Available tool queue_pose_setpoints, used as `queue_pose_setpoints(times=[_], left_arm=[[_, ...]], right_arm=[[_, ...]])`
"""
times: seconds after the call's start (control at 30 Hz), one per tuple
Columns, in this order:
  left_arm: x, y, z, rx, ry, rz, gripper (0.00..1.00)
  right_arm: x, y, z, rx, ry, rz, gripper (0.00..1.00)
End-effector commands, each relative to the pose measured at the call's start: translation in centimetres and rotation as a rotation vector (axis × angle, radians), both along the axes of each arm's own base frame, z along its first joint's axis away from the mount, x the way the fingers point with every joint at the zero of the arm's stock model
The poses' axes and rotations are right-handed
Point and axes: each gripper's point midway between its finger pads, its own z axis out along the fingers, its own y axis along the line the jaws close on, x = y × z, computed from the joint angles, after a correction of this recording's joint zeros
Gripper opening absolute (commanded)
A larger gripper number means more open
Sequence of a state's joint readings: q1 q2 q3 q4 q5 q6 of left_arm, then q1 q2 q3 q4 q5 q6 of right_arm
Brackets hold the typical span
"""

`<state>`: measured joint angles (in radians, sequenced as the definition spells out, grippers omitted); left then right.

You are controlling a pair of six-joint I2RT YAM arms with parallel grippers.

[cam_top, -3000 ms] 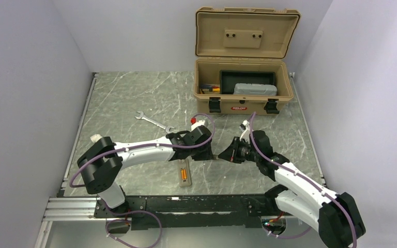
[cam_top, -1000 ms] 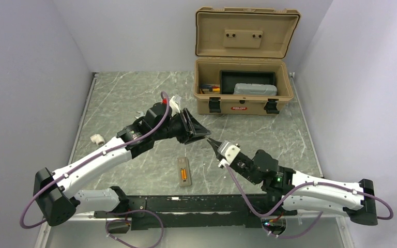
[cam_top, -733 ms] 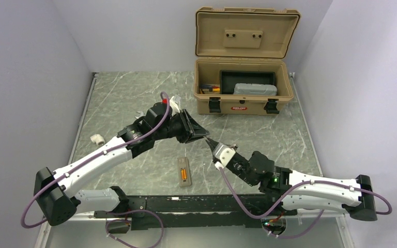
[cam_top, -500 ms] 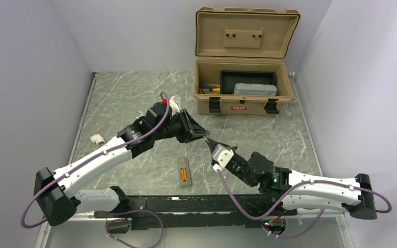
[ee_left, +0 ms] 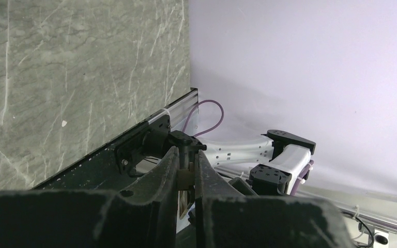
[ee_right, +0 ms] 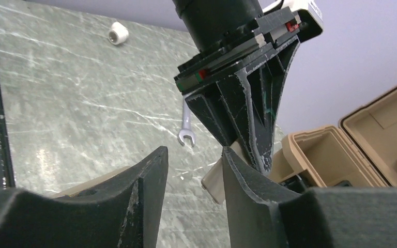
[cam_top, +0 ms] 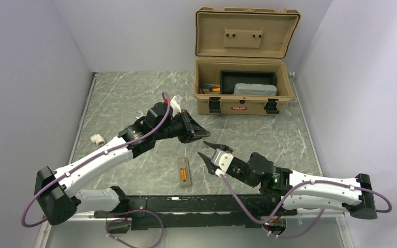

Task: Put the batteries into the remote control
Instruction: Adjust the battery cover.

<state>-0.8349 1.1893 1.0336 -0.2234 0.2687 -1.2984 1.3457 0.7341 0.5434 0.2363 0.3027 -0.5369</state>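
A: How do the tools stand?
B: Right gripper (cam_top: 206,150) is spread wide and holds nothing. Left gripper (ee_left: 185,157) is pinched on a thin tan piece (ee_right: 213,183) (the bay cover, I'd guess).
A: And the job?
B: The remote control (cam_top: 184,172) lies back-up on the table (cam_top: 134,93), with the orange batteries (cam_top: 184,175) apparently seated in its bay — only closing it seems left.

Both the left arm (cam_top: 98,160) and the right arm (cam_top: 320,190) are built of white shell links joined by rounded black joints (cam_top: 57,199). A purple cable (ee_left: 209,102) loops along each. The left gripper (cam_top: 205,135) and right gripper (cam_top: 204,149) are black, with ribbed triangular fingers (ee_right: 139,206) scuffed pale at the edges. A green light (cam_top: 275,181) glows on the right arm, and a red tab (cam_top: 164,102) marks the left wrist.
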Motion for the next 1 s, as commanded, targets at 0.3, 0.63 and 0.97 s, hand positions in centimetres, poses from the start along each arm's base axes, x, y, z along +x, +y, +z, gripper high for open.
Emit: queue_pose_setpoints(times=[0.3,0.63,0.97], left_arm=[[0.6,0.5,0.7,0.008,-0.121,0.018,0.00],[1.4,2.4,1.8,0.002,-0.293,0.092,0.00],[1.2,1.8,3.5,0.003,-0.371,0.044,0.00]], right_arm=[[-0.7,-2.9,8.3,0.447,0.234,-0.018,0.49],[0.3,-5.0,7.9,0.550,0.632,-0.211,0.49],[-0.9,-2.3,4.8,0.297,0.879,-0.259,0.68]])
